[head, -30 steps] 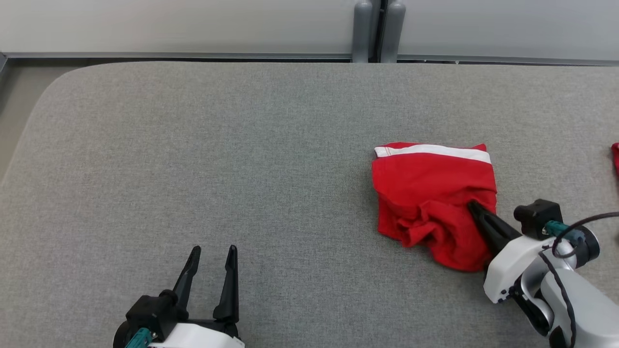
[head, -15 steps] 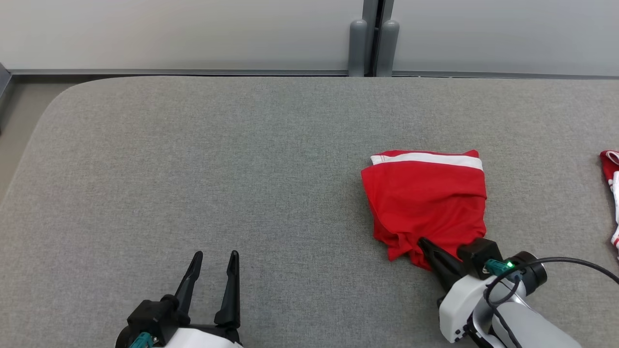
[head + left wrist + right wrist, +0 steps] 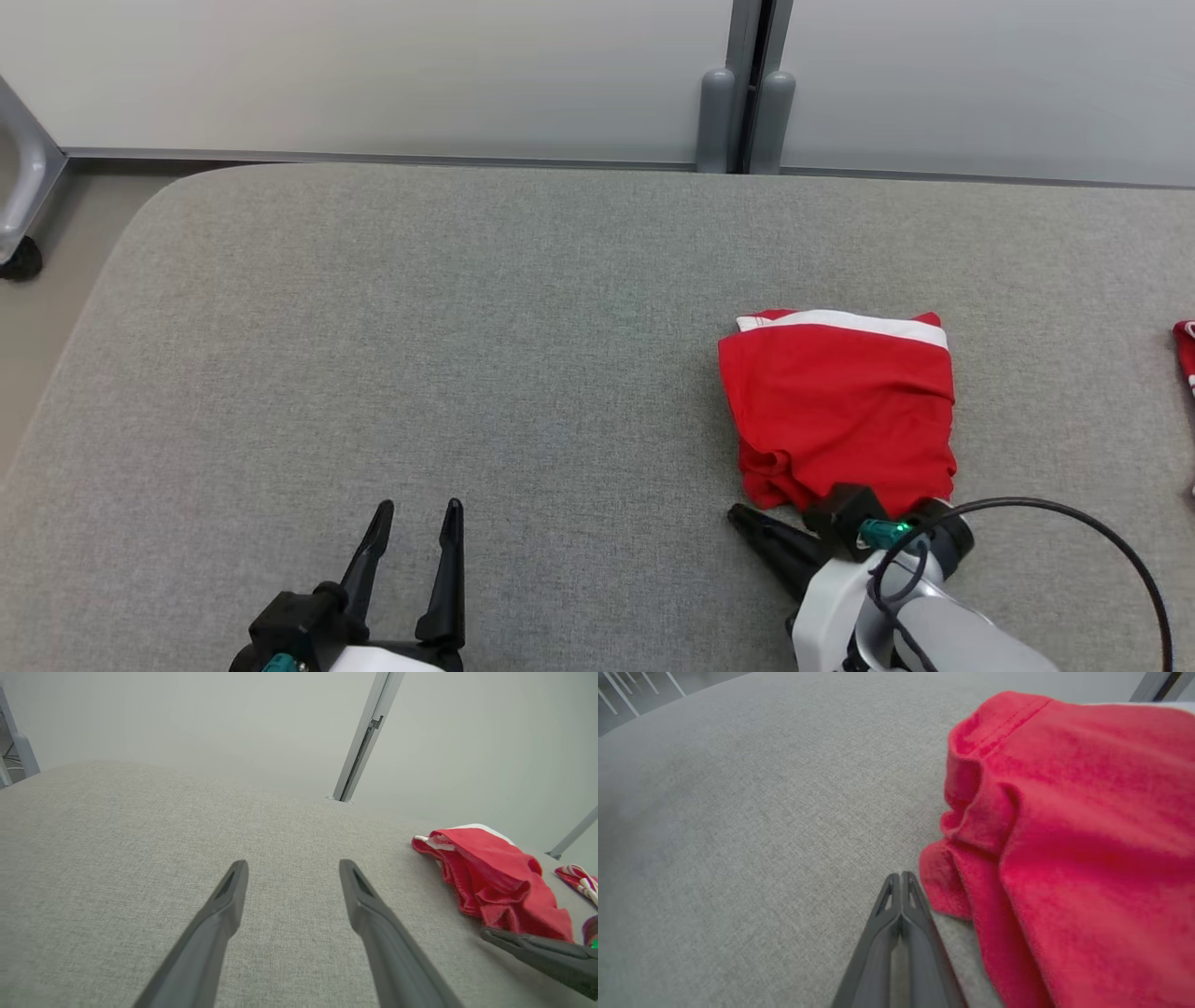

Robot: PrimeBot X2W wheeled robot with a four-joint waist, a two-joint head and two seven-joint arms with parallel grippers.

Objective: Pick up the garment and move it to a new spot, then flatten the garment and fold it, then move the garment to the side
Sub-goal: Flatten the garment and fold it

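A red garment (image 3: pixel 840 411) with a white band along its far edge lies folded on the grey table (image 3: pixel 373 327), right of centre. My right gripper (image 3: pixel 739 513) is shut and empty, lying low just off the garment's near left corner, fingers pointing up-left. In the right wrist view the closed fingertips (image 3: pixel 901 876) rest over bare table, with the garment (image 3: pixel 1064 835) beside them to the right. My left gripper (image 3: pixel 420 506) stands open over bare table at the lower left, far from the garment. The left wrist view has its fingers (image 3: pixel 293 864) spread, with the garment (image 3: pixel 495 877) and the right gripper (image 3: pixel 488 934) off to the right.
Another red and white cloth (image 3: pixel 1186 350) pokes in at the table's right edge. The table's rounded left corner drops to the floor, where a grey frame leg on a wheel (image 3: pixel 19 215) stands. Two grey posts (image 3: pixel 747 112) rise against the wall behind.
My shut right gripper has slid back off the garment toward the near edge and swung left. The garment's crumpled near part now lies smoother. The head camera has shifted; the left gripper stays put.
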